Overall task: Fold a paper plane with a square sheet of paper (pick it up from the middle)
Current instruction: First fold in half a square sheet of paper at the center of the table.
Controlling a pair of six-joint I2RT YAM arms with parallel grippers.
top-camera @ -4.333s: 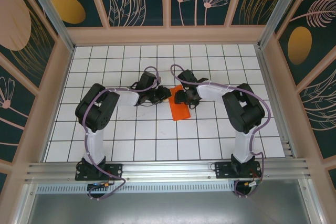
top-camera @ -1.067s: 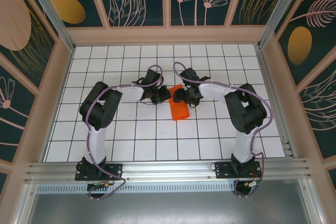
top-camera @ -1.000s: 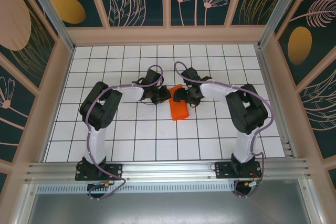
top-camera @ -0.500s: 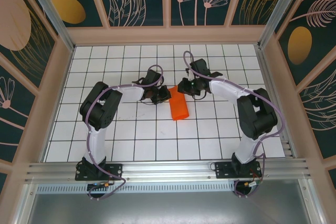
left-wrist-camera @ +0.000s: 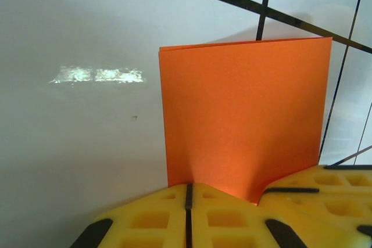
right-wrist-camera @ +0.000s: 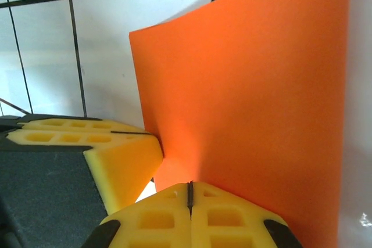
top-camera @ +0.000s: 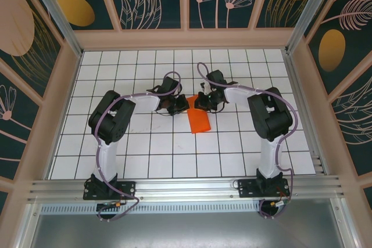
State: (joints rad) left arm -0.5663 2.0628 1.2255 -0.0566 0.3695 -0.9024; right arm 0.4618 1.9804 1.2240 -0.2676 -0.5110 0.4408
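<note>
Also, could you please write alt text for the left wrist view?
Closed yellow fingers of the left hand pinch the near edge of an orange sheet of paper, which extends away over a white gridded table.

I watch from above and behind the arm bases point(top-camera: 107, 189), looking down across the whole table point(top-camera: 116, 143); each wrist camera sits very near the orange paper point(left-wrist-camera: 244, 114), which all three views share.

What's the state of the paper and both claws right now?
paper: folded to a narrow rectangle, lying on the table, not yet a plane.
left claw: shut, tip at the paper's far end.
right claw: shut, tip at the same end, beside the left claw.
</note>
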